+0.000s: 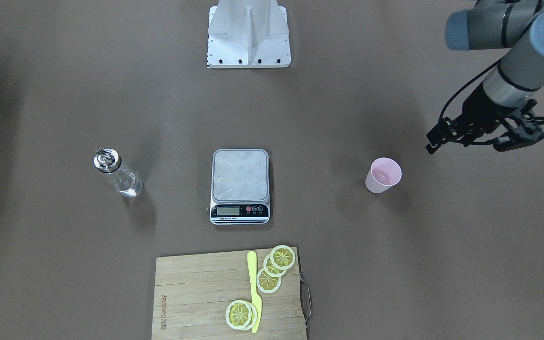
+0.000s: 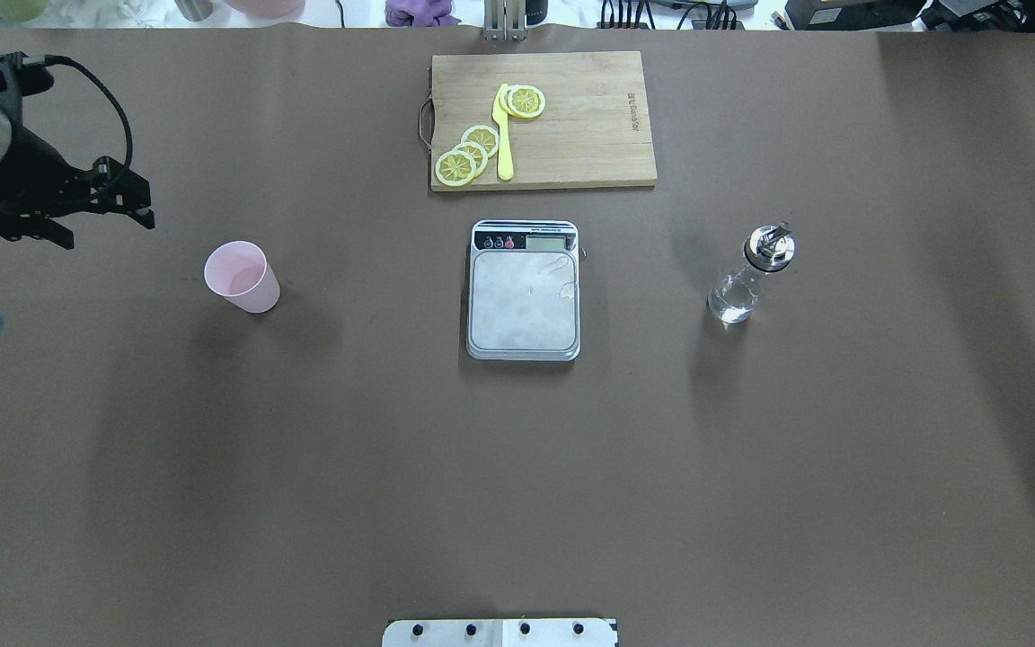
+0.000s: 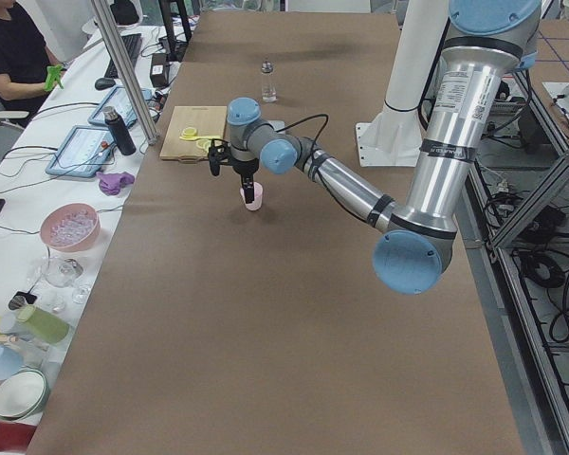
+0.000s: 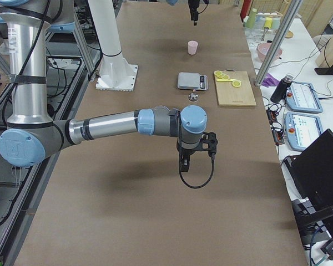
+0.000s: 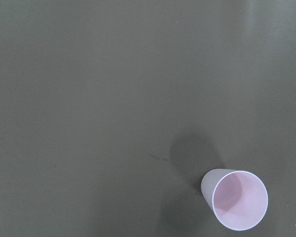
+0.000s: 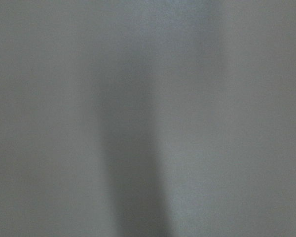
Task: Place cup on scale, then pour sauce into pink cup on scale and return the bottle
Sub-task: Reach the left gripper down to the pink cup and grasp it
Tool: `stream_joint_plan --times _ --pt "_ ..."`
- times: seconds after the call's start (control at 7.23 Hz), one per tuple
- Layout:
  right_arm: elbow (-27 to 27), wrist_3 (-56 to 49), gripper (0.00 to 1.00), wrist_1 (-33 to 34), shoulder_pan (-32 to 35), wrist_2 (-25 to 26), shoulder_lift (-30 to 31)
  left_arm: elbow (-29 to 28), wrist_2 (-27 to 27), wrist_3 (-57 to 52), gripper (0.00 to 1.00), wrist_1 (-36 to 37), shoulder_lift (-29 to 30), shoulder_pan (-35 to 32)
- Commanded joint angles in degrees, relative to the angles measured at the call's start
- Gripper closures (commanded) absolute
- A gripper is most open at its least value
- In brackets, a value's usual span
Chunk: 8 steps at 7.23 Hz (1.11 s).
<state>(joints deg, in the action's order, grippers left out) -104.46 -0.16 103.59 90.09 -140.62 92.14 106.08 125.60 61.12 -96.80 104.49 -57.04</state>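
Observation:
The pink cup (image 1: 384, 175) stands upright on the brown table, to the scale's side and apart from it; it also shows in the overhead view (image 2: 242, 277) and the left wrist view (image 5: 234, 200). The scale (image 1: 240, 182) sits mid-table with its steel platform bare (image 2: 524, 301). The glass bottle (image 1: 117, 174) with its silver pourer stands upright on the scale's other side (image 2: 747, 279). My left gripper (image 2: 104, 229) hovers open and empty, above and a little beyond the cup. My right gripper (image 4: 184, 165) shows only in the right side view, far from these things; it is empty, but I cannot tell whether it is open.
A wooden cutting board (image 2: 589, 135) with lemon slices (image 2: 468, 153) and a yellow knife (image 2: 503, 135) lies beyond the scale. The robot's white base plate (image 1: 248, 33) is on the near side. Bowls, bottles and tablets sit on a side bench (image 3: 71, 227).

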Motion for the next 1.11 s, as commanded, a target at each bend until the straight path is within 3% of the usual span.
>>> stream_joint_plan --times 0.0,0.55,0.83,0.97 --pt "0.05 0.07 0.00 0.03 0.00 0.00 -0.03 -4.38 -1.58 2.60 0.02 -1.81 2.47 4.29" --pt "0.31 0.24 0.00 0.03 0.00 -0.09 -0.12 -9.83 -4.13 2.51 0.02 -1.99 5.90 7.20" --pt "0.31 0.33 0.00 0.12 0.00 -0.09 -0.12 -14.12 -5.63 2.77 0.03 -8.54 5.82 8.08" --pt "0.31 0.33 0.00 0.12 0.00 -0.09 -0.12 -14.58 -5.54 3.03 0.11 -9.89 5.82 8.00"
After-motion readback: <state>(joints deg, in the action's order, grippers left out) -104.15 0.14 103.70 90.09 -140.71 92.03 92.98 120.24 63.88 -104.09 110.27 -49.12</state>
